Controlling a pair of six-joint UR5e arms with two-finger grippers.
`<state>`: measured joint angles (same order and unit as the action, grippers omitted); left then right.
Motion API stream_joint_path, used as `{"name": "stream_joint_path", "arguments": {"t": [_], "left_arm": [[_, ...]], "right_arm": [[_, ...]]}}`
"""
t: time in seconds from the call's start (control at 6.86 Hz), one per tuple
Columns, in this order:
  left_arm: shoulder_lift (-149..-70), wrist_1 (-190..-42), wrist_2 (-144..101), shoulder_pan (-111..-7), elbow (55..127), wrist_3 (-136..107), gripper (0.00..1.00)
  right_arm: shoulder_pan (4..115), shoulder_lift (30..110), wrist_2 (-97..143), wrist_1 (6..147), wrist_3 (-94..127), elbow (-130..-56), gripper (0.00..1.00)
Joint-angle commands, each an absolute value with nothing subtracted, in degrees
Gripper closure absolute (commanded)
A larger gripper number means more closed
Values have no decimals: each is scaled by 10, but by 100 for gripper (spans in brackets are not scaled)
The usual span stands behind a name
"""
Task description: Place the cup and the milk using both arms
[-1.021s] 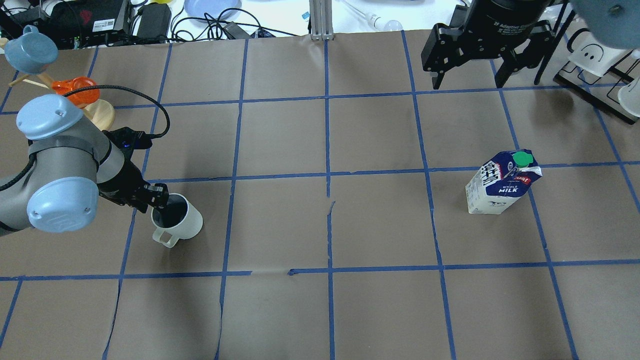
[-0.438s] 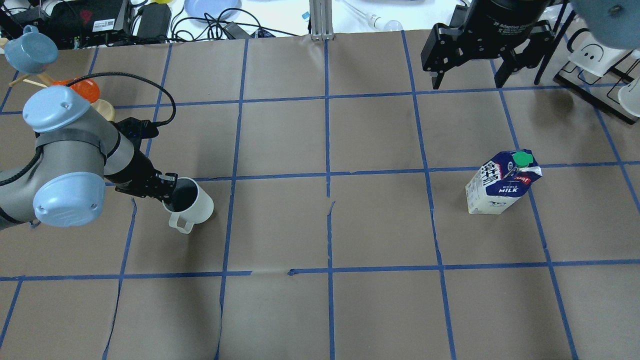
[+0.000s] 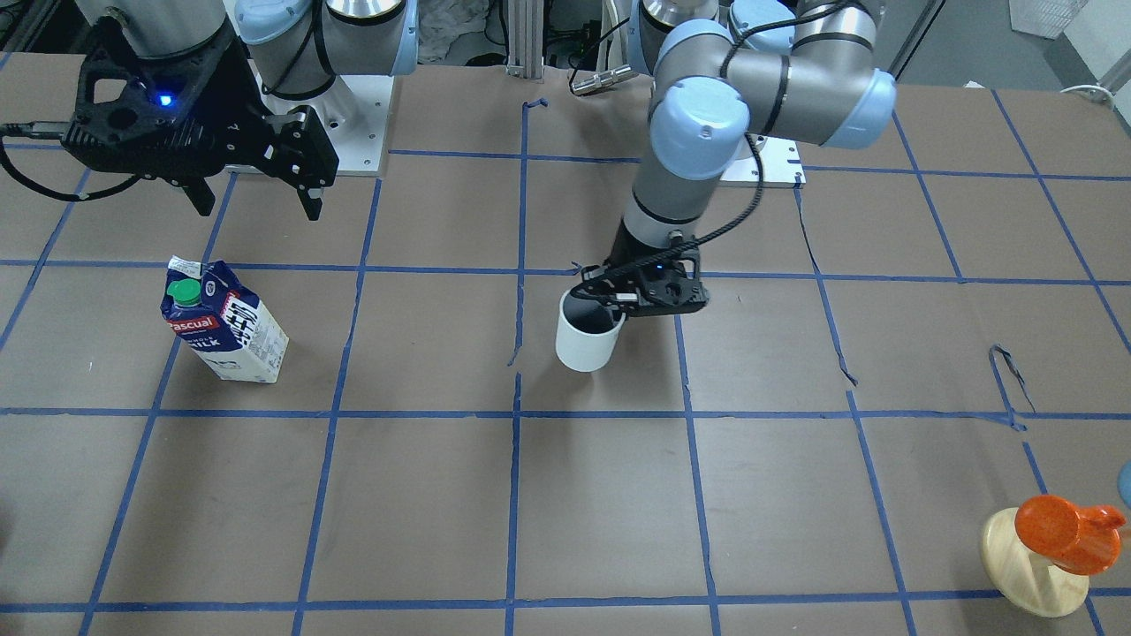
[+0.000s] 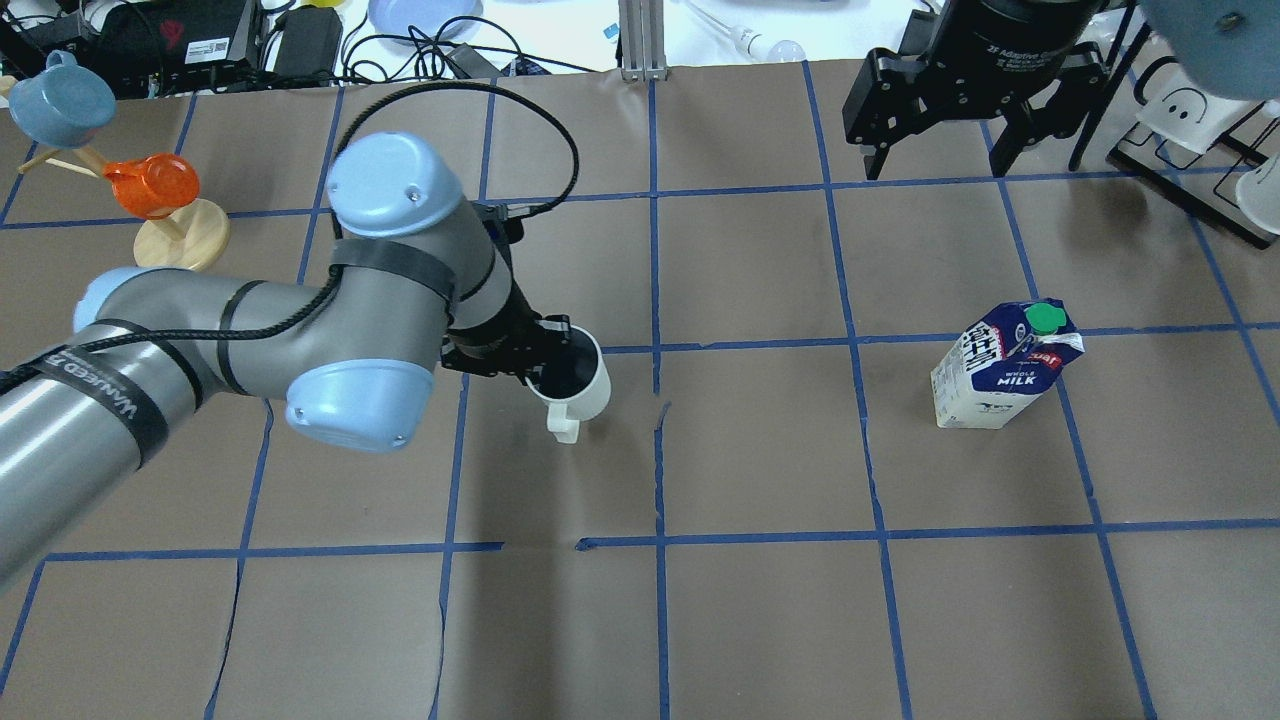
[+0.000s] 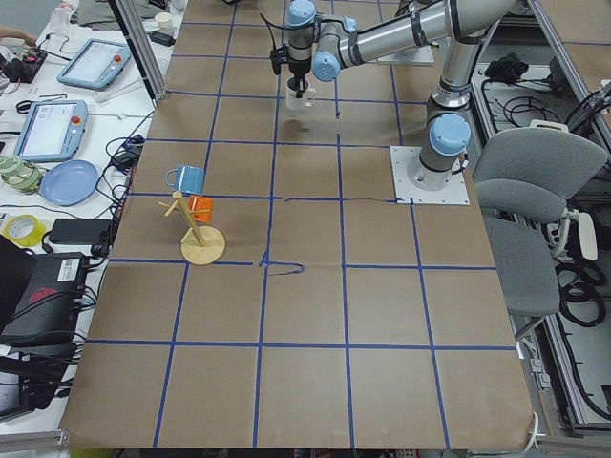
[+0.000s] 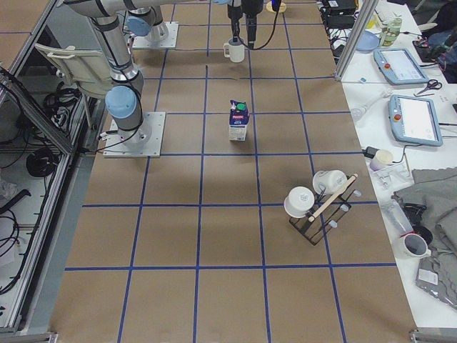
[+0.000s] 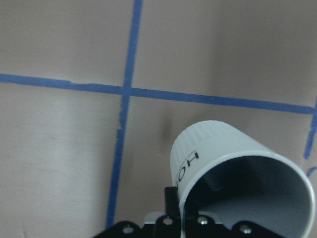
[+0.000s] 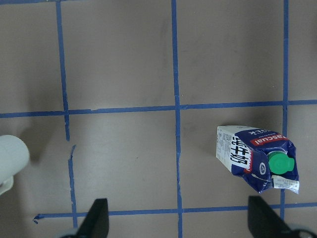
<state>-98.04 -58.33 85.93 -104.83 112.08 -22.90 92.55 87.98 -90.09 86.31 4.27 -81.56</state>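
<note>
The white cup with a dark inside hangs upright in the air near the table's middle, its handle toward the robot. It also shows in the front view and the left wrist view. My left gripper is shut on the cup's rim, one finger inside and one outside. The cup is clear of the table. The milk stands upright on the right side, green cap up; it also shows in the front view and the right wrist view. My right gripper is open and empty, high above the far right, beyond the milk.
A wooden mug tree with an orange cup and a blue cup stands at the far left. A black rack with white cups stands at the far right. Cables and boxes lie beyond the far edge.
My left arm has carried the cup rightward, from the left part of the table to near its middle. The right arm and the milk have not moved.
</note>
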Motion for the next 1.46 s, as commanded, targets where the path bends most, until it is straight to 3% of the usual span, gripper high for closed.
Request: {"name": "stream_joint_path", "arguments": {"t": [0.0, 0.29, 0.44, 0.58, 0.73, 0.88, 1.02, 1.31], "left_arm": [[-998, -577, 856, -1113, 1126, -311, 100], [-1008, -570, 860, -1121, 1145, -308, 100], [-1009, -569, 860, -1121, 1143, -308, 81], [-1005, -568, 863, -1120, 1130, -312, 26], [-997, -575, 867, -1106, 1107, -305, 6], [-983, -661, 871, -1060, 1059, -265, 0], [-967, -760, 874, -1031, 995, -242, 0], [-937, -815, 894, -937, 915, -91, 0]], "right_arm": [[925, 880, -900, 863, 40, -816, 0], [925, 880, -901, 863, 40, -816, 0], [925, 880, -901, 863, 41, -817, 0], [925, 880, -901, 863, 41, -817, 0], [923, 879, -901, 865, 40, -817, 0], [921, 872, -903, 866, 38, -817, 0], [917, 864, -903, 869, 37, -810, 0], [876, 851, -904, 868, 26, -810, 0]]}}
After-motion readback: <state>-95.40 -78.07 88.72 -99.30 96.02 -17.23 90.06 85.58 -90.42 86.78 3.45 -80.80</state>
